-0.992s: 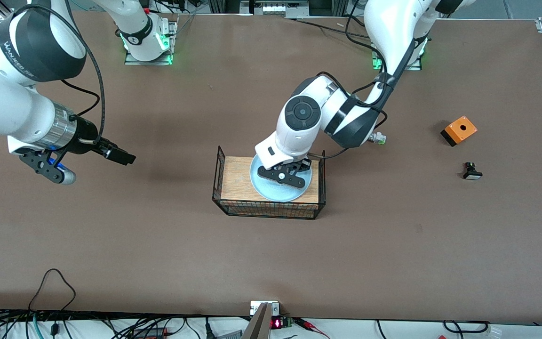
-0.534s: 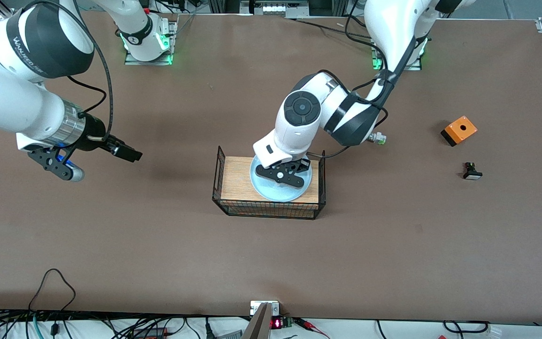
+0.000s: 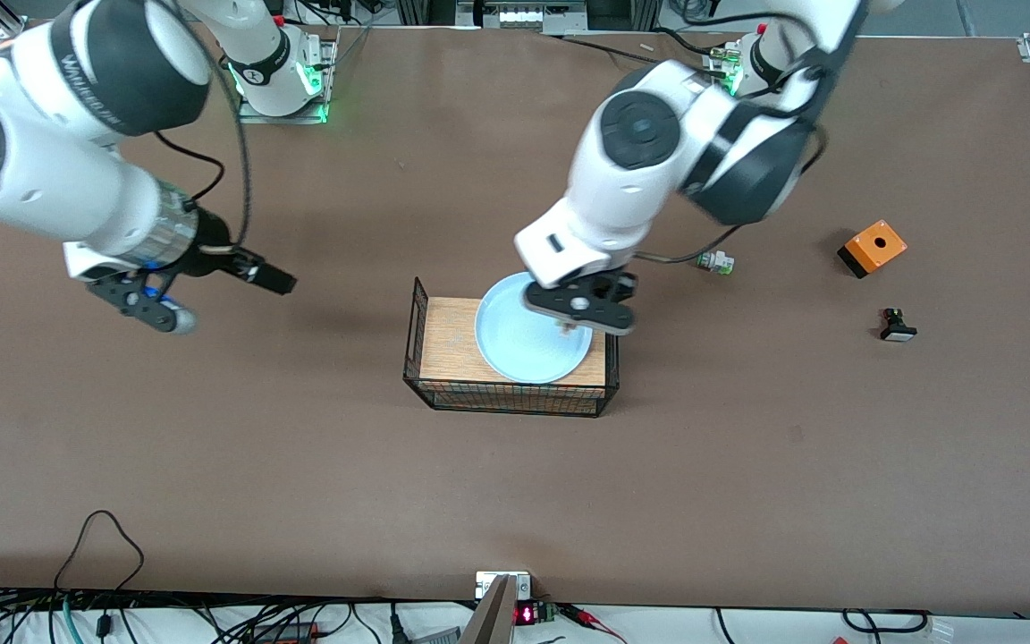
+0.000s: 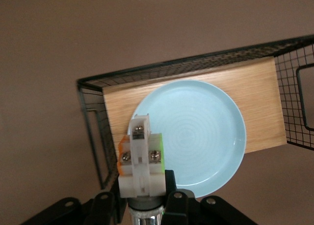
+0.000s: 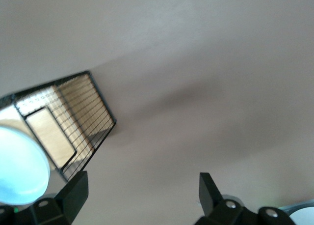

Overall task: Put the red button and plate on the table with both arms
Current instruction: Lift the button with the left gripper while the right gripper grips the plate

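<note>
The light-blue plate [image 3: 515,344] lies on the wooden top of a black wire rack [image 3: 448,344] at mid-table; the left wrist view shows the plate [image 4: 196,131] from above. My left gripper [image 3: 578,315] hangs over the plate's edge toward the left arm's end. In the left wrist view the left gripper [image 4: 142,188] is shut on the red button [image 4: 142,156], a whitish block with orange and green sides; its red cap is hidden. My right gripper [image 3: 285,283] is open in the air over bare table toward the right arm's end, and the right wrist view shows the right gripper [image 5: 142,195] with nothing between its fingers.
The rack's wire wall [image 3: 506,398] rises around the wooden top. A white-green part [image 3: 713,262], an orange box [image 3: 873,248] and a black part with a white cap [image 3: 898,326] lie toward the left arm's end of the table [image 3: 515,501].
The left arm has risen from the plate with the button in its gripper and shifted toward its own end. The right arm has moved closer to the rack.
</note>
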### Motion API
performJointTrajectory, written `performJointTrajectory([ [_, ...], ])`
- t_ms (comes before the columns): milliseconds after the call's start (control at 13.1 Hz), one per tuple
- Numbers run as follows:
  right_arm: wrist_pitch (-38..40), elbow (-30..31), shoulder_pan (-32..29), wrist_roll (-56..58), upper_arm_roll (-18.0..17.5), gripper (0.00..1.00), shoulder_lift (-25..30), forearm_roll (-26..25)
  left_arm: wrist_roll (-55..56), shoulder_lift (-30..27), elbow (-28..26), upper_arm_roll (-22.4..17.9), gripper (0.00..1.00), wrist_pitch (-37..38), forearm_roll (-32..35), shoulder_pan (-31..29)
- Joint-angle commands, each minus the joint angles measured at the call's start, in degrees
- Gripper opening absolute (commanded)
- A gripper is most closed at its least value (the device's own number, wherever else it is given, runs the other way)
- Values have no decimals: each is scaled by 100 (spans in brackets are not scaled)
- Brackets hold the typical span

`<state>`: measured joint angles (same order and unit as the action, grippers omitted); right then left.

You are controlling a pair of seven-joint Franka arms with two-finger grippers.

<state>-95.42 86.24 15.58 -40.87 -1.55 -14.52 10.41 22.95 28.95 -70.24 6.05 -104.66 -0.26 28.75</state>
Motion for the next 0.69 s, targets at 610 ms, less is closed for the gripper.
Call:
performJointTrajectory([
  [610, -1311, -90, 1578, -1774, 23, 100, -543, 40, -990, -451, -148, 81, 0, 1695, 26, -2469],
])
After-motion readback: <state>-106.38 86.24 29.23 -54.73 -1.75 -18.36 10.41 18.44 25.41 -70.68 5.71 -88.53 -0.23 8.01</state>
